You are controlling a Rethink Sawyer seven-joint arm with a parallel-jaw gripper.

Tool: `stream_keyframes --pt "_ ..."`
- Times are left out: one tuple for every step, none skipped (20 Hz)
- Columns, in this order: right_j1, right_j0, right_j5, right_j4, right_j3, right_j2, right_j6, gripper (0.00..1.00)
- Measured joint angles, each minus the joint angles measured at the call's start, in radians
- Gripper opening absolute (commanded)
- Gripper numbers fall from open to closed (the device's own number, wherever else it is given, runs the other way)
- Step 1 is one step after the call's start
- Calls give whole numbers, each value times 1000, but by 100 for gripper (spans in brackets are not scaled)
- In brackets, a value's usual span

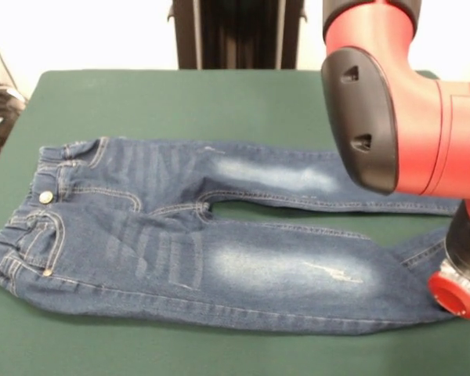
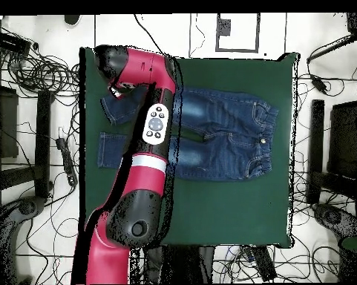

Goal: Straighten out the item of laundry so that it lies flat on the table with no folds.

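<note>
looks like the step in hand is sorting out the last bit of leg at the cuff end, judging by where the arm [image 1: 399, 102] has parked. jeans [image 1: 196, 235] mostly flat already on the green table [image 1: 180, 98], waist [image 1: 39, 211] to the left in the front view, both legs running right, small gap between them from the crotch out. near leg's cuff [image 1: 415, 258] appears turned or bunched a bit right under the wrist; from overhead that same cuff [image 2: 114, 107] looks kinked downward at an angle vs the other leg [image 2: 110, 152], which lies straight.

to do it well, prob: grab only the top layer at the cuff edge, low and shallow, then drag outward along the leg's own line, away from the waist, not sideways, or the leg skews further. keep the pull short & slow so the whole pair doesn't slide over the cloth. denim's stiff-ish, so should hold flat once laid.

gripper: closed, can't tell if gripping anything. front view only shows the red ring [image 1: 457, 296] at the wrist end by the cuff, overhead has the arm [image 2: 148, 133] covering it. so tool sits right over/at the near-leg cuff, touching or not unclear; waist well apart from it at the opposite end.
</note>
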Motion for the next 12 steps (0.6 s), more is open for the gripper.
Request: stream_keyframes --pt "0 0 0 3 0 -1 0 0" --pt "1 1 0 8 0 -1 0 0" --pt "2 2 0 16 0 -1 0 0" --pt "3 3 0 23 0 -1 0 0" --pt "4 3 0 29 0 -1 0 0" --pt "5 3 0 34 0 -1 0 0" --pt "6 4 0 40 1 -1 0 0" --pt "6 4 0 43 2 -1 0 0" --pt "6 5 0 44 3 -1 0 0" --pt "5 7 0 45 7 -1 0 0" --pt "5 8 0 45 8 -1 0 0" --pt "4 10 -1 45 10 -1 0 0"
